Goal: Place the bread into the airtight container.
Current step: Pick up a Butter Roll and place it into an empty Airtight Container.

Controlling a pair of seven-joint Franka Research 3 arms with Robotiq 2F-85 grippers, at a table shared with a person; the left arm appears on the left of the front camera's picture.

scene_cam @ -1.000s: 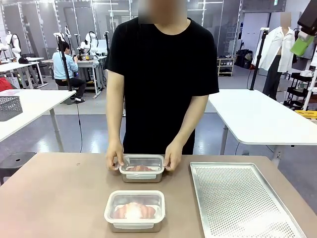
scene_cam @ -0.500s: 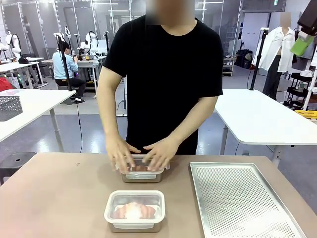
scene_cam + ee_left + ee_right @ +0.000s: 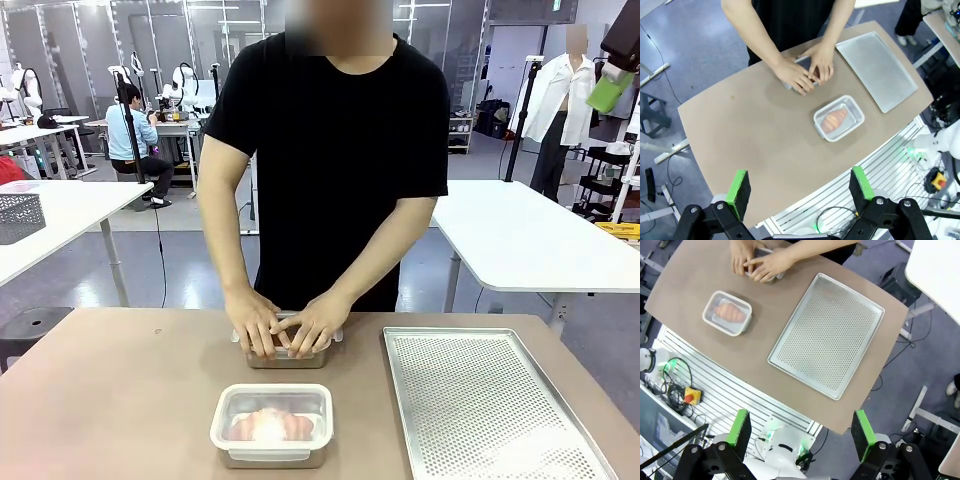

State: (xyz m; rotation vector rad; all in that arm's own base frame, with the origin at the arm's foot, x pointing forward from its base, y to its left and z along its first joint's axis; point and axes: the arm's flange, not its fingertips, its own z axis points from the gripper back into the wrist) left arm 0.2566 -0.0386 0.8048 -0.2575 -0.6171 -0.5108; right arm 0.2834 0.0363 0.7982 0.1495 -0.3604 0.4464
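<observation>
Near the front edge of the table stands a lidded airtight container (image 3: pixel 272 425) with an orange-brown bread (image 3: pixel 270 426) inside. Behind it, a second airtight container (image 3: pixel 287 358) lies under both of the person's hands (image 3: pixel 285 325), which press flat on its lid and hide what is inside. My left gripper (image 3: pixel 800 186) hangs open high above the table, well away from the near container (image 3: pixel 838 118). High over the table's other side, my right gripper (image 3: pixel 801 430) is open too, with the near container (image 3: pixel 727 313) far below.
A perforated metal tray (image 3: pixel 490 400) lies bare on the right half of the table, also seen from the wrists as the tray (image 3: pixel 875 70) and the tray (image 3: pixel 827 335). The person stands at the far edge. Bare brown tabletop (image 3: pixel 110 400) spreads to the left.
The person's hands went from holding the far container's sides to lying flat on top of its lid. Both grippers stayed where they were.
</observation>
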